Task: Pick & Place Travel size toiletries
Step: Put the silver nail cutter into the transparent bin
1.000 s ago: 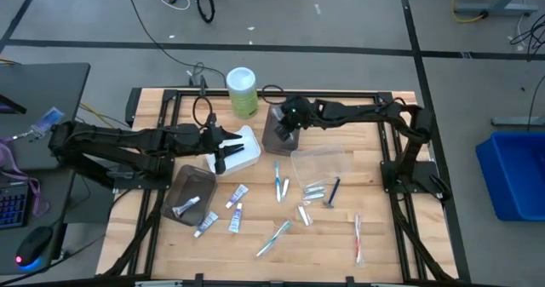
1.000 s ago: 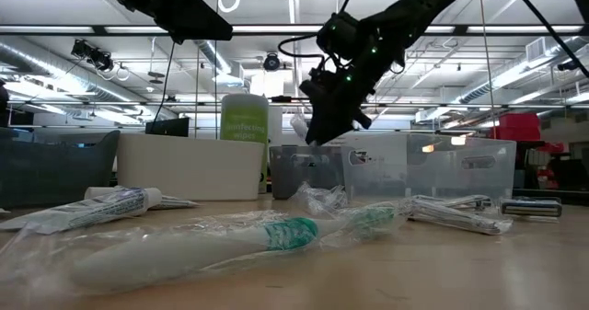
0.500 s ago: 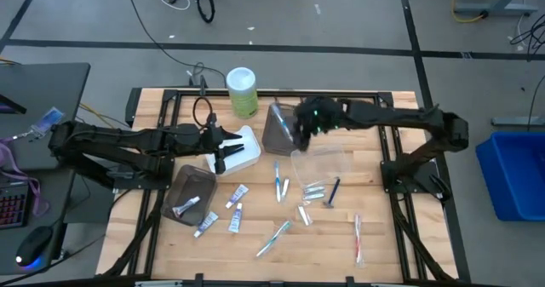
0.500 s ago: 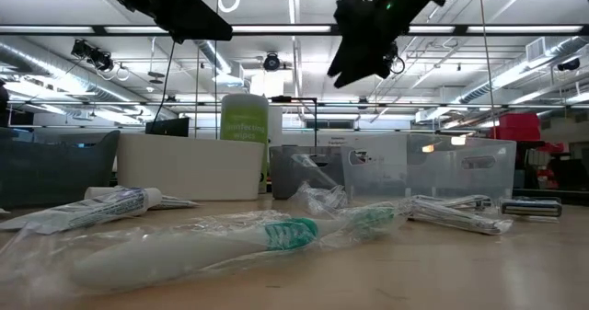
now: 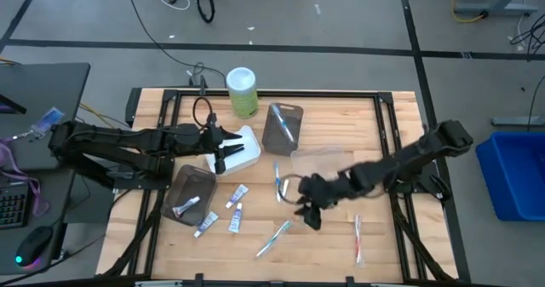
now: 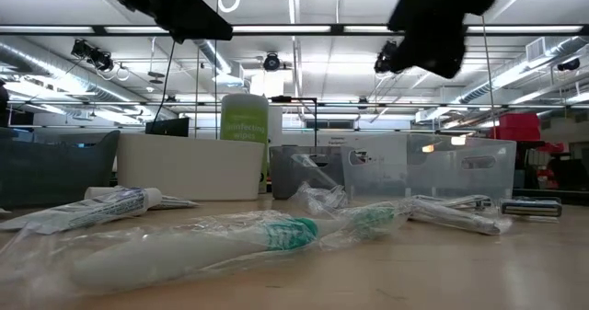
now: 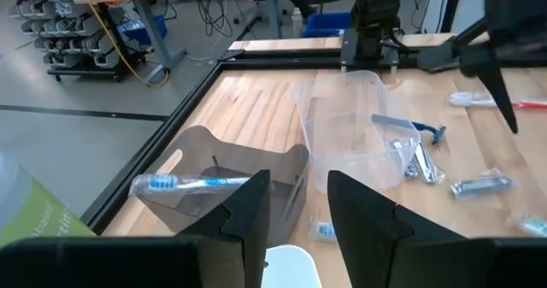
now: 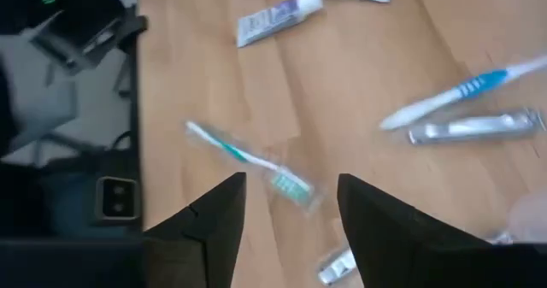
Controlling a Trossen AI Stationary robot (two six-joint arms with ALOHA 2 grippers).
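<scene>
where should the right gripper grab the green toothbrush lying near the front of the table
Judging by its pose, grip the green toothbrush mid-handle, coming straight down, fingers across its narrow width. It lies flat on the table, diagonal, with bare wood either side. The right gripper, open, hovers close by.

Overhead camera looks straight down; low camera sits at table (image 5: 341, 244) level; both share the green canister (image 5: 242, 91) at 12 o'clock.

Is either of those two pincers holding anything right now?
No. The right pincer is open and empty above loose toiletries; the left pincer is open and empty too.
</scene>
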